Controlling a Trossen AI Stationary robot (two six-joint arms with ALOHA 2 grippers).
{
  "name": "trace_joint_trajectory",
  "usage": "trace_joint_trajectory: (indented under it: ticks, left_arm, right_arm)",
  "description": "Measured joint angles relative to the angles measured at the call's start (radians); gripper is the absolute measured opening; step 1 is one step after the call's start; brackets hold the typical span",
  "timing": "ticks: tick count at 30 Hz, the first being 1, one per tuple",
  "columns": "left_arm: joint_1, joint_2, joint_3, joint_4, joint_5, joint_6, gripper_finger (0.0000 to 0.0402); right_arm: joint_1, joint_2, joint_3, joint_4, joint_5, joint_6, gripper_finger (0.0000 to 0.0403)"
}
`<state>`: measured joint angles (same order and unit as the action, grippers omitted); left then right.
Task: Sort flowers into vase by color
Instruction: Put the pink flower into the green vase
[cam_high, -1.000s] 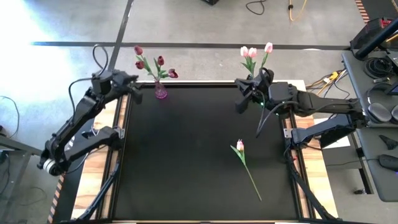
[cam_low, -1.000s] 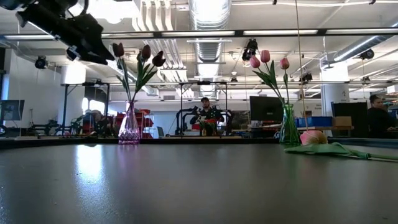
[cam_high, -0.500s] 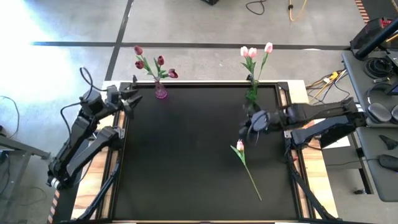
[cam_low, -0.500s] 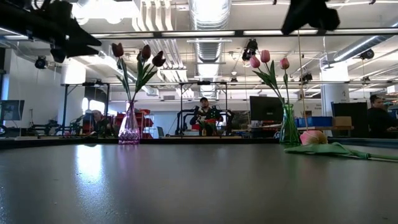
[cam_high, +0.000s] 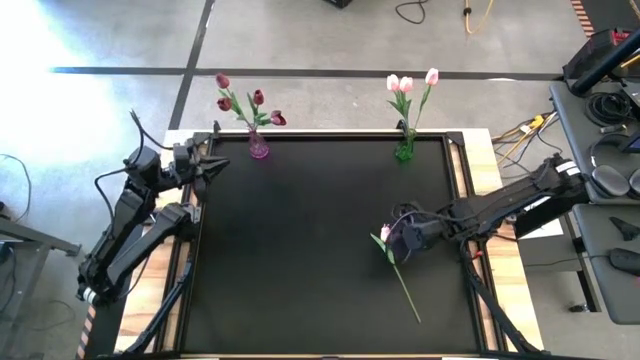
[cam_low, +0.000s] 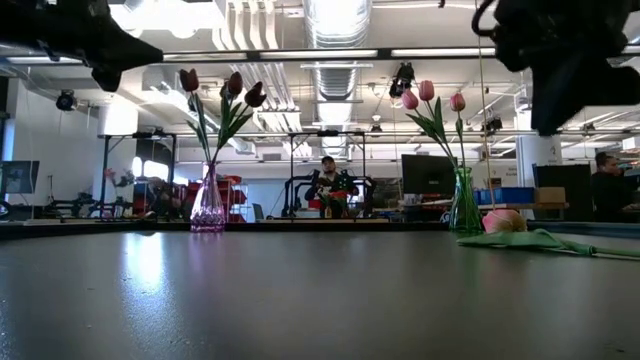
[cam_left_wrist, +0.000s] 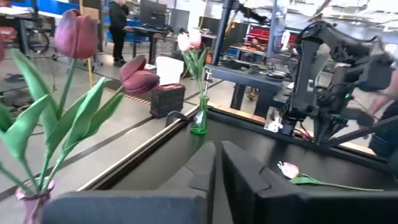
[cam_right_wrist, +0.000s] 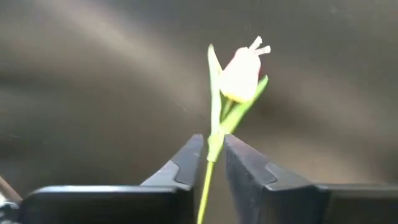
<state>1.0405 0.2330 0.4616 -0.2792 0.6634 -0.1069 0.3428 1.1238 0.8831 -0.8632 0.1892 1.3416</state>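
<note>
Black matting covers your counter (cam_high: 300, 250) in the high view, with bare concrete floor beyond its far edge. Your right gripper (cam_high: 398, 238) hangs over the one loose pale pink tulip (cam_high: 386, 233) lying right of centre, stem running toward the near edge; from here you cannot tell whether it touches the flower. Your left gripper (cam_high: 208, 167) waits at the far left corner, near the pink vase (cam_high: 258, 147), which holds four dark magenta tulips (cam_high: 250, 102). Across the far edge the green vase (cam_high: 404, 150) holds three pale pink tulips (cam_high: 406, 84).

Level with the counter, you see both vases upright against a workshop with people at benches. The loose tulip's head lies low at the right. Both arms show only as dark shapes overhead.

Your left wrist view shows the left jaws brought together with only a thin slit between them, holding nothing. Two magenta heads stand close by; the green vase, the loose tulip and the right arm sit farther across.

Your right wrist view shows the right jaws slightly parted, one on each side of the loose tulip's stem just below the head, not yet clamped on it.
</note>
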Motion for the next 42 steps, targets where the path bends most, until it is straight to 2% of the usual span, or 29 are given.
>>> trace_joint_trajectory:
  ticks: [4, 9, 12, 15, 21, 27, 32, 35, 39, 42]
  left_arm:
    - [-0.017, 0.025, -0.032, 0.105, 0.01, -0.044, 0.0008]
    - [-0.051, 0.048, -0.066, 0.22, 0.006, -0.098, 0.0001]
    - [-0.063, 0.06, -0.066, 0.235, -0.009, -0.104, 0.0001]
    - [-0.065, 0.074, -0.066, 0.235, -0.019, -0.104, 0.0]
    - [-0.066, 0.102, -0.067, 0.235, -0.019, -0.097, 0.0]
    - [-0.067, 0.106, -0.067, 0.234, -0.019, -0.095, 0.0]
    - [-0.067, 0.107, -0.067, 0.234, -0.019, -0.094, 0.0]
    - [-0.067, 0.107, -0.067, 0.234, -0.019, -0.096, 0.0]
    - [-0.067, 0.107, -0.067, 0.234, -0.019, -0.109, 0.0]
    - [-0.067, 0.107, -0.067, 0.233, -0.019, -0.115, 0.0]
  right_arm:
    - [0.009, 0.063, -0.036, 0.011, -0.05, 0.009, 0.0101]
    - [0.009, 0.214, -0.022, 0.02, -0.069, 0.004, 0.0165]
    - [0.008, 0.297, 0.0, 0.05, -0.084, 0.011, 0.0186]
    - [0.008, 0.369, 0.022, 0.093, -0.093, 0.013, 0.019]
    - [-0.012, 0.476, 0.033, 0.118, -0.119, 0.081, 0.017]
    - [-0.054, 0.529, 0.035, 0.153, -0.178, 0.05, 0.0139]
    - [-0.084, 0.499, 0.033, 0.166, -0.187, 0.017, 0.0074]
    - [-0.103, 0.448, 0.032, 0.171, -0.116, -0.019, 0.0022]
    - [-0.138, 0.356, 0.05, 0.17, -0.012, -0.054, 0.0015]
    - [-0.179, 0.284, 0.077, 0.164, 0.134, -0.129, 0.0014]
